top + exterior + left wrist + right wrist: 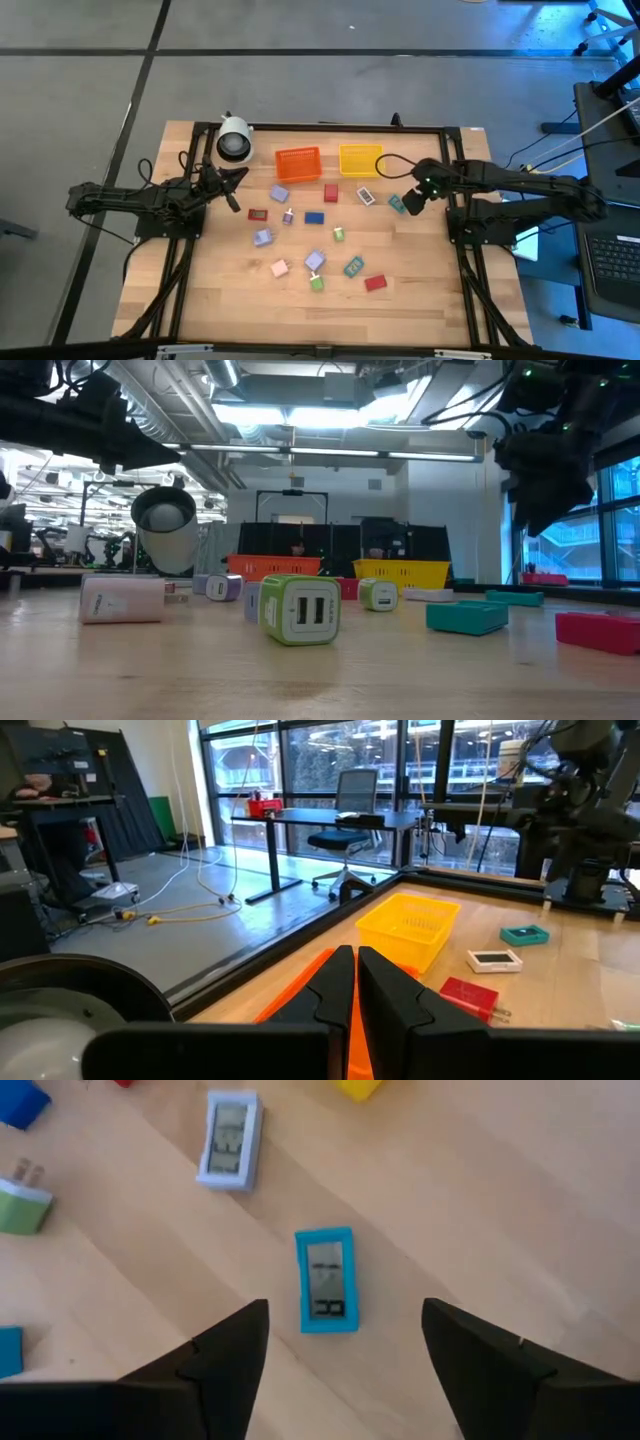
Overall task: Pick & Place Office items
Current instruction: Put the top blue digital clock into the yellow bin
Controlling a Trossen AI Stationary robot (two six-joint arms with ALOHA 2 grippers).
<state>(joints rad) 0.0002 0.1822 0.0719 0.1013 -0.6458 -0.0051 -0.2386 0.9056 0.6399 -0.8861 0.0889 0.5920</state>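
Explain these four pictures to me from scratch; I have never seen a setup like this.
This is a robot with two dark arms at a wooden table, each ending in a two-finger claw. One picture looks straight down, one looks level across the tabletop, and two come from cameras on the arms' wrists.

On the table lie small coloured office items, such as a green charger plug, a red block and a white-framed mini display. At the far edge stand an orange mesh bin, a yellow mesh bin and a white camera-like cylinder.

The left claw is shut and empty, near the cylinder. The right claw is open, poised directly above a teal-framed mini display, not holding it.
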